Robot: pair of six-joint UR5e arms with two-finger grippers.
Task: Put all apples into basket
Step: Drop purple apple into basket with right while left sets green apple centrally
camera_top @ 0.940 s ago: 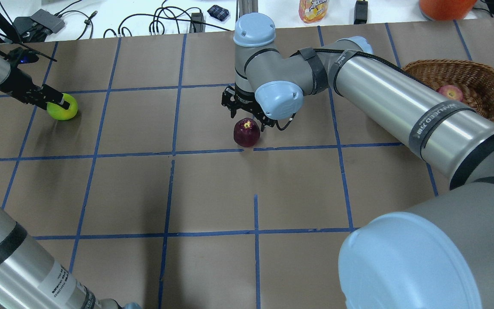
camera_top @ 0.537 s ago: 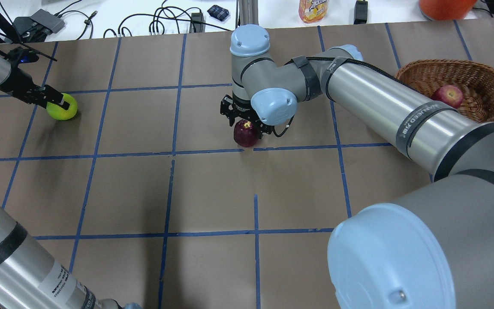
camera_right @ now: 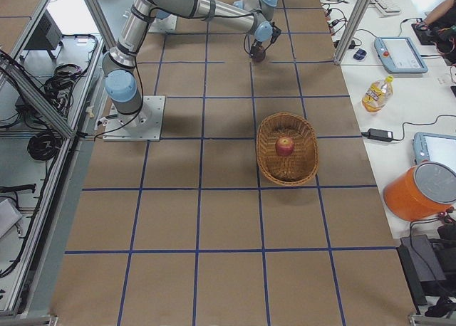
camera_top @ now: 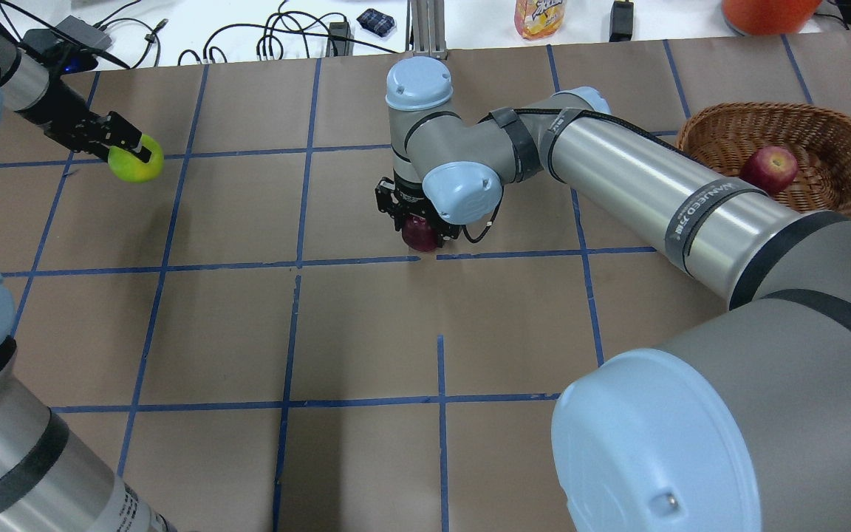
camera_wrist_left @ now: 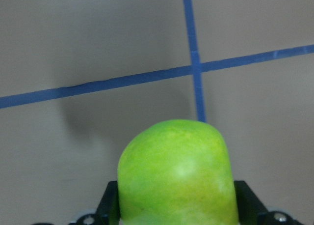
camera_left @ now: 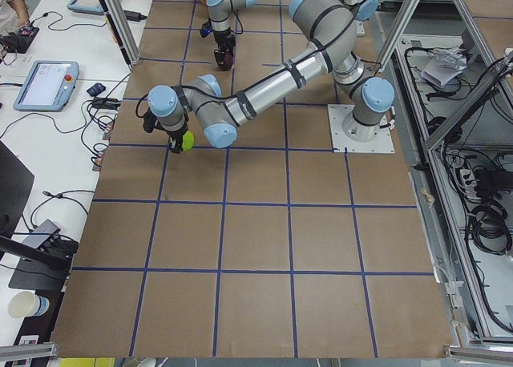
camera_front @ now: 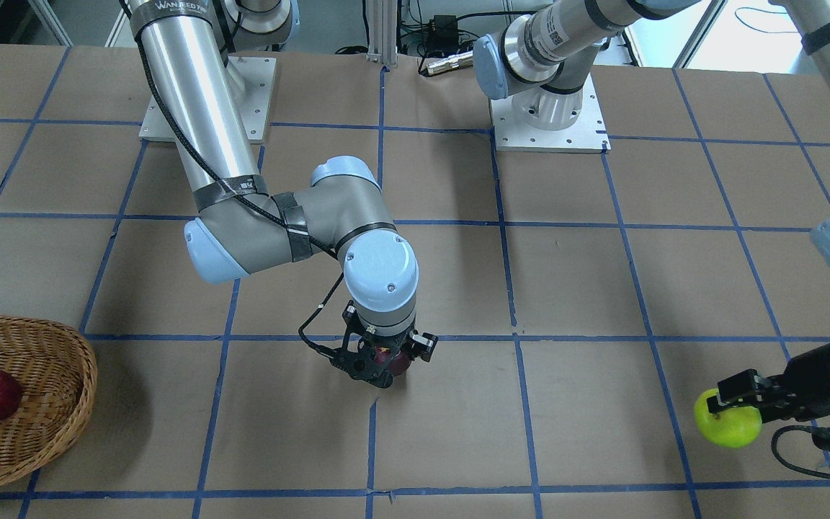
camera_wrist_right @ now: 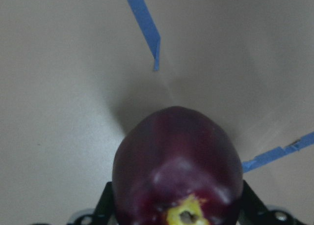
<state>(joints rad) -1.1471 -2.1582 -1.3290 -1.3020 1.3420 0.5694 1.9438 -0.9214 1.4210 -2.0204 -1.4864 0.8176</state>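
A yellow-green apple point(camera_top: 137, 165) is held off the table at the far left, with my left gripper point(camera_top: 130, 151) shut on it; in the left wrist view this apple point(camera_wrist_left: 176, 176) sits between the black fingers, its shadow on the paper behind. The dark maroon apple point(camera_top: 419, 235) rests at the table's middle. My right gripper point(camera_top: 418, 225) is down over it, and in the right wrist view the fingers press both sides of the maroon apple point(camera_wrist_right: 176, 161). A red apple point(camera_top: 768, 168) lies inside the wicker basket point(camera_top: 824, 125) at the far right.
The table is brown paper with a blue tape grid. Beyond its far edge are cables point(camera_top: 278, 37), a juice bottle point(camera_top: 540, 16) and an orange bucket point(camera_top: 765, 13). My right arm's long link point(camera_top: 654, 192) spans between the maroon apple and the basket.
My left gripper has lifted the green apple and carried it to the right and farther back. My right gripper has come down over the maroon apple and closed around it.
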